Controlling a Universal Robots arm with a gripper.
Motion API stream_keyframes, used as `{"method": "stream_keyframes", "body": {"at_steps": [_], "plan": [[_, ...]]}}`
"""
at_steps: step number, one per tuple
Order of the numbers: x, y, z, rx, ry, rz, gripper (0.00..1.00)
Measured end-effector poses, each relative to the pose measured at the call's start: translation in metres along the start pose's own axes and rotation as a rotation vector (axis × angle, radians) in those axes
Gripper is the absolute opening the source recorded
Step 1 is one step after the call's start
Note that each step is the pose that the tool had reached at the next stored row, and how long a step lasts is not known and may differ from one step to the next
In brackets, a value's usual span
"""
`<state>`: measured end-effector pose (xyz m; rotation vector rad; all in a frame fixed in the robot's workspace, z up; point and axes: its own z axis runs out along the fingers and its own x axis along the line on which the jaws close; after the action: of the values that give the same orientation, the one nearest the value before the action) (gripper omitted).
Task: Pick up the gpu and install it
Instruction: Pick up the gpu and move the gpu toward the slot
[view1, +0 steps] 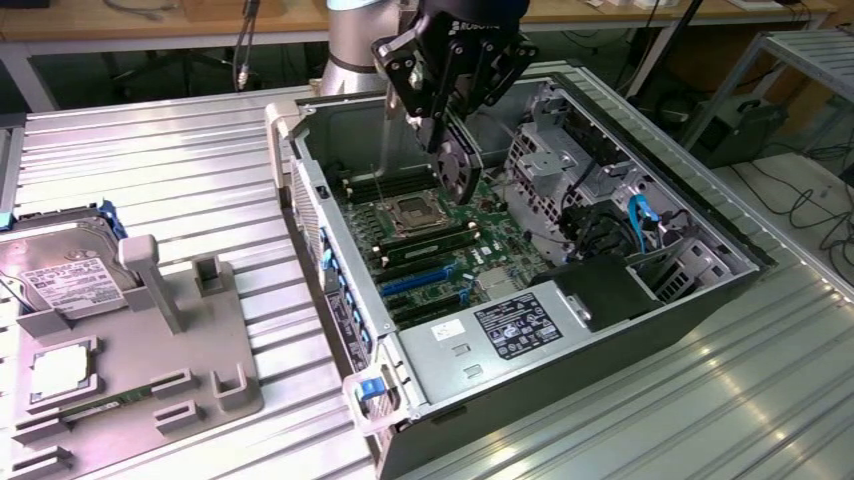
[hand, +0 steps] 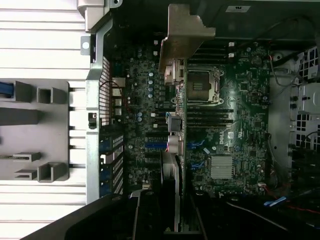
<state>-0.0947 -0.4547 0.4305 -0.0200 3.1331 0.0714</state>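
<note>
One black two-fingered gripper (view1: 446, 120) is clenching the gpu (view1: 457, 165), a thin dark expansion card with a pale metal bracket (hand: 182, 42), edge-down above the open grey computer case (view1: 694, 290). Any tilt or offset is threatening to jam its edge beside the blue motherboard slots (view1: 416, 284).

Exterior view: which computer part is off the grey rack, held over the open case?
The gpu, gripped by the hand; the hard drive sits on the rack.

Arm (view1: 350, 40) comes in from above, wrist pointed steeply downward. Gripper (view1: 449, 135) hangs near vertical, fingers (hand: 171, 185) narrowed and pinching the gpu (view1: 462, 172) between them.
</note>
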Motion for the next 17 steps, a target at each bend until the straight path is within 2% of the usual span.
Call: {"method": "stream_keyframes", "body": {"at_steps": [13, 17], "plan": [[-0.020, -0.0003, 0.0016, 0.0001, -0.0008, 0.000, 0.27], [-0.021, -0.0004, 0.0017, 0.0000, -0.0009, 0.000, 0.27]]}}
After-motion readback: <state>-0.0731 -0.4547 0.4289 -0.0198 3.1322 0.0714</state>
